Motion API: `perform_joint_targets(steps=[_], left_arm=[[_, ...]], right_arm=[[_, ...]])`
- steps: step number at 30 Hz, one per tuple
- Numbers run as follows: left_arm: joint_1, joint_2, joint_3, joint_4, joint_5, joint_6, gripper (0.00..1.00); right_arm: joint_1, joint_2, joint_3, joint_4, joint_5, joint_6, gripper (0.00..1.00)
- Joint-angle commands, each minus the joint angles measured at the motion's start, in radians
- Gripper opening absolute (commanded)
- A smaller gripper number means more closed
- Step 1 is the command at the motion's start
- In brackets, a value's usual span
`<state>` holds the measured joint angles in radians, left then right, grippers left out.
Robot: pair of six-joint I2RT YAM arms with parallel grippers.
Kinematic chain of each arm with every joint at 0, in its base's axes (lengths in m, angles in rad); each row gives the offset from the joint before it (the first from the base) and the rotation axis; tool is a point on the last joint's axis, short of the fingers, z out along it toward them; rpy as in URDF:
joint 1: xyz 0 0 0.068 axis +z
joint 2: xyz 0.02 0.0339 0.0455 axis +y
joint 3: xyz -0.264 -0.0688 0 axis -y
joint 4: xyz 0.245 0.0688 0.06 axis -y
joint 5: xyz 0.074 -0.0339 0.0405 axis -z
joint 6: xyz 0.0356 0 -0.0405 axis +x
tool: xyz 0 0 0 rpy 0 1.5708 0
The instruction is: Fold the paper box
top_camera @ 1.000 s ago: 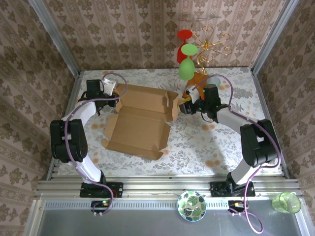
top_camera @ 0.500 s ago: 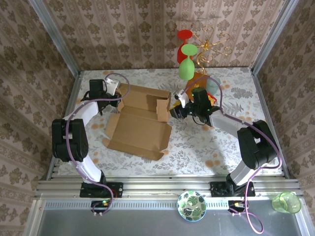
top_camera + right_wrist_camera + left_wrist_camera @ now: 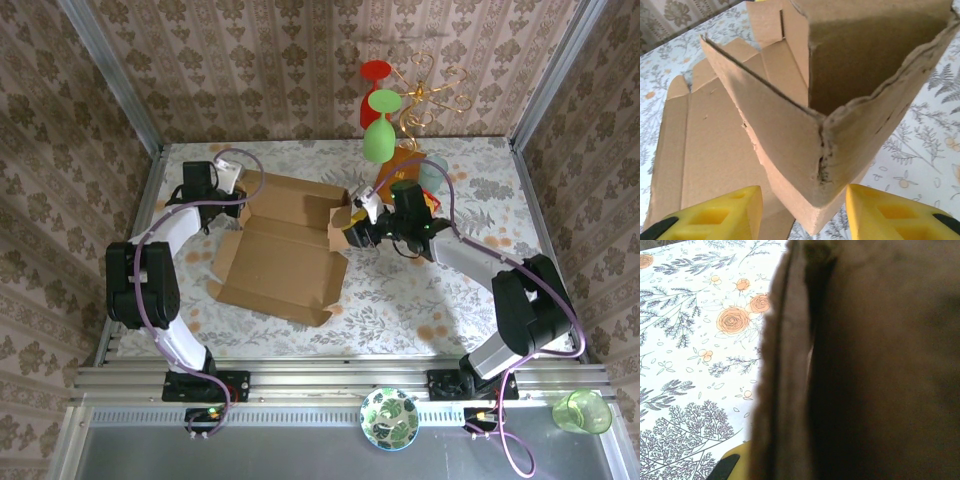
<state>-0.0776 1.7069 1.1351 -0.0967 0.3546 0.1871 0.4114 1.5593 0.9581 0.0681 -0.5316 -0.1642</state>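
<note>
Overhead, a floral-printed table point(image 3: 420, 290) was seen, with two robot arms reaching in from its near edge. At the left, the left gripper point(image 3: 230, 198) was set against the far-left edge of the paper box point(image 3: 285, 255). In its wrist view, blurred brown cardboard was pressed close to the lens and one yellow fingertip point(image 3: 731, 466) was shown beside the board's edge, so whether that claw was pinching or spread could not be told.

The box was laid left of the table's centre, between the two arms. It was a plain brown corrugated sheet, die-cut, with its wide base panel flat, creases scored across it and narrow flaps along its edges. At its right end a side flap point(image 3: 340, 215) was stood upright and bent into a corner, its cut edge rough and fluted, with a small tear at the crease.

The right gripper point(image 3: 352, 236) was held just beside that corner, its yellow fingers point(image 3: 715, 216) spread wide with the folded corner between them, untouched. The step in hand was judged to be raising the right-end wall. Next, a closing on that corner — or a push inward — would likely be called for, with the left edge steadied.
</note>
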Motion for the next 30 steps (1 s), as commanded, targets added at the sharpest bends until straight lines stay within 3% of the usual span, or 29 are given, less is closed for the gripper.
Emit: perform_joint_targets(steps=[1,6,22,30], left_arm=[[-0.011,0.0,0.012,0.0,-0.004,-0.019,0.0],[-0.014,-0.001,0.023,-0.009,-0.008,-0.015,0.0],[-0.027,-0.018,0.0,0.003,-0.007,-0.015,0.0],[-0.032,-0.022,-0.009,0.005,-0.011,-0.021,0.0]], right_arm=[[0.013,-0.025,0.009,-0.07,-0.053,-0.037,0.49],[0.023,-0.041,0.007,-0.102,-0.037,-0.051,0.49],[0.046,0.079,0.043,0.17,0.252,0.086,0.51],[0.092,0.144,0.098,0.223,0.38,0.152,0.48]])
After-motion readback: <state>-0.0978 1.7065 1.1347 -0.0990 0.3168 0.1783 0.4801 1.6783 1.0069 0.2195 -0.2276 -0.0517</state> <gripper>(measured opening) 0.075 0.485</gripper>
